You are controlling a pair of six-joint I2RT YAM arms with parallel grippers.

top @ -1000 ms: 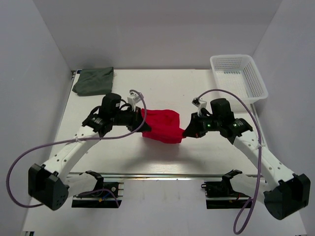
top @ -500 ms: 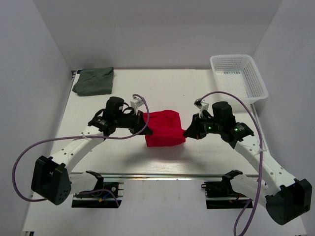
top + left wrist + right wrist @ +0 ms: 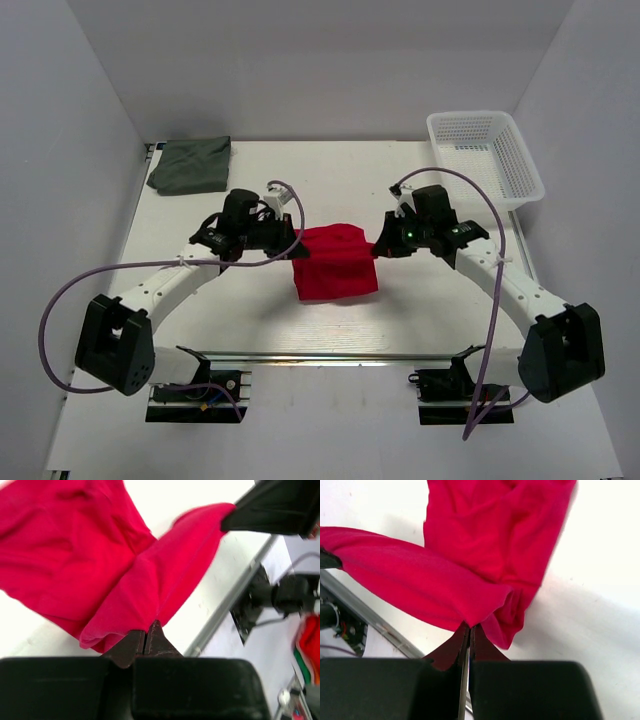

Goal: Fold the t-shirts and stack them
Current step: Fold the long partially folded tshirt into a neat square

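At the far left corner of the table [image 3: 330, 180] lies the dark grey-green shirt [image 3: 190, 165]. It is folded into a flat packet and it is well apart from both arms.

To the right of it, near the middle of the table, the left gripper [image 3: 293, 243] points to the right and meets the left side of the red shirt [image 3: 335, 265]. In the left wrist view its jaws are pressed together with only a thin line between them. A fold of the red cloth is pinched at their tips, so this gripper is clamped on the red shirt. From the tips one band of cloth runs across to the other gripper, and a wider part of the shirt spreads out beside it.

The red shirt is between the two grippers, in the middle of the table. From above it looks like a rough square. A raised fold across its middle goes from one gripper to the other, its far edge lies beyond them, and the near part reaches toward the near edge of the table, with a soft shadow around its near side.

The right gripper [image 3: 377, 245] points to the left and meets the right side of the red shirt. In the right wrist view its jaws are also pressed together on a pinch of red cloth.

At the far right corner stands a white mesh basket [image 3: 485, 155], well apart from the shirts
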